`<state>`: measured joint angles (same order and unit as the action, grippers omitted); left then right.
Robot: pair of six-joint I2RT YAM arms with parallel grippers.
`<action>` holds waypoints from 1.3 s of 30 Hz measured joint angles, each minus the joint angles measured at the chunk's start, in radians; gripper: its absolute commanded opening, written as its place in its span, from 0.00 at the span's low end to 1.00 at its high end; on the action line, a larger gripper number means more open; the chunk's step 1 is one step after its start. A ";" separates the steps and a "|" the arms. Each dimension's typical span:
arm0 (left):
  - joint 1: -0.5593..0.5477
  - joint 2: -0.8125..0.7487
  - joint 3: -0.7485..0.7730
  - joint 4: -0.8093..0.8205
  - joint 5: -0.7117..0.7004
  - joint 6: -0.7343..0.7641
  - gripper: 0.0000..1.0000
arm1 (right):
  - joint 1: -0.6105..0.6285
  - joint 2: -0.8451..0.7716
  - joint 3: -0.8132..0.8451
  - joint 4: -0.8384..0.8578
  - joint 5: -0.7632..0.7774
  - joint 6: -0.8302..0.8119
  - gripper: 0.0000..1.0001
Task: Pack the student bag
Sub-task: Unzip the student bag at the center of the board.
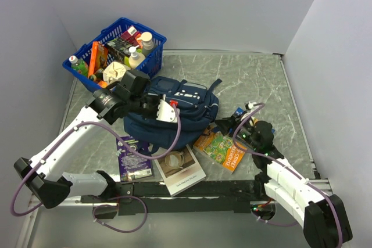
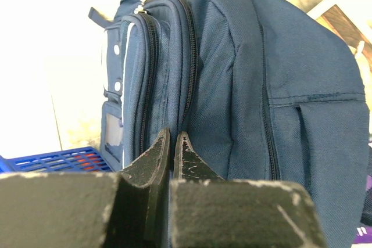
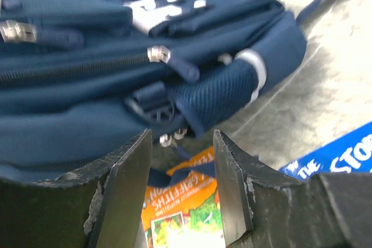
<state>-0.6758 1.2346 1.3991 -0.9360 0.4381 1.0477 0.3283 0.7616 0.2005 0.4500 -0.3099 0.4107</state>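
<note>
Grey marbled table (image 1: 261,79) bears navy student bag (image 1: 195,111); left fingers (image 2: 152,161) clenched, right fingers (image 3: 232,184) parted.

From up top I've got the student bag (image 1: 192,115) lying mid-table, left gripper (image 1: 167,110) over its left end, right gripper (image 1: 224,125) just right of it above an orange book (image 1: 225,150). Blue basket (image 1: 152,57) sits far left.

The white-and-black left arm (image 1: 70,140) reached forward and rightward from its base, its black two-finger left gripper (image 2: 172,136) pressed closed, the fingertips almost meeting. The white-and-black right arm (image 1: 285,178) stretched low, forward and inward, its black right gripper (image 3: 181,137) held with jaws apart.
</note>
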 measured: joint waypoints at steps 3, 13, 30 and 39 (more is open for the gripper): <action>0.000 0.001 0.003 0.018 -0.005 -0.006 0.01 | 0.010 0.003 -0.018 -0.002 -0.008 0.005 0.57; 0.000 0.001 0.004 0.057 -0.018 -0.014 0.01 | 0.050 0.095 -0.018 0.016 -0.069 0.002 0.63; 0.000 0.007 0.006 0.055 -0.018 -0.013 0.01 | 0.128 0.356 0.022 0.163 -0.005 -0.082 0.63; 0.000 0.016 0.014 0.054 -0.018 -0.014 0.01 | 0.167 0.443 0.068 0.224 0.054 -0.154 0.50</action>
<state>-0.6754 1.2503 1.4132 -0.8822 0.4202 1.0340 0.4957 1.2045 0.2687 0.6735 -0.2558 0.2562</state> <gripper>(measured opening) 0.034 0.583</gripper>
